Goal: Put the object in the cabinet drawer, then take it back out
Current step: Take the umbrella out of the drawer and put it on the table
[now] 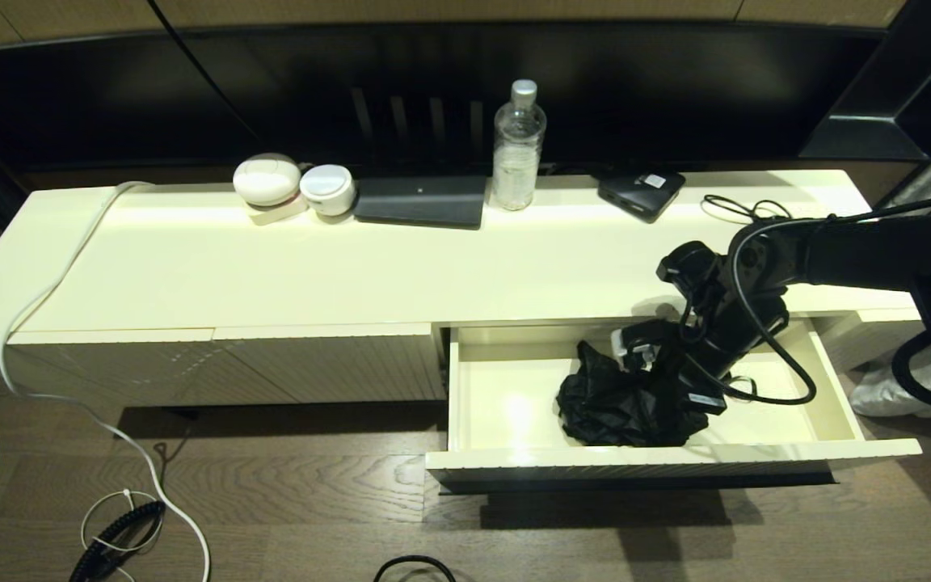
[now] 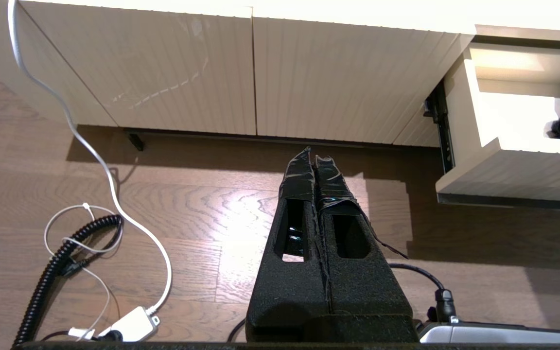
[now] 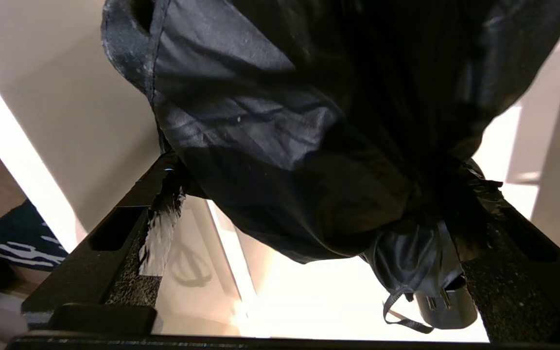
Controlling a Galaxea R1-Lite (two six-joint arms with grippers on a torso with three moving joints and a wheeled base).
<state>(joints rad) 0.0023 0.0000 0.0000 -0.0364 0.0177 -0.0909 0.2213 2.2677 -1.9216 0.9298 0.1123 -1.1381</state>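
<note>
Head view: my right gripper [image 1: 659,364] is down inside the pulled-out cabinet drawer [image 1: 506,388], over the black umbrella [image 1: 619,404] lying there. Left wrist view: left gripper [image 2: 315,163] hangs over the floor, fingers pressed together. Right wrist view: fingers [image 3: 158,194] spread wide either side of the umbrella's fabric, not clamping.
</note>
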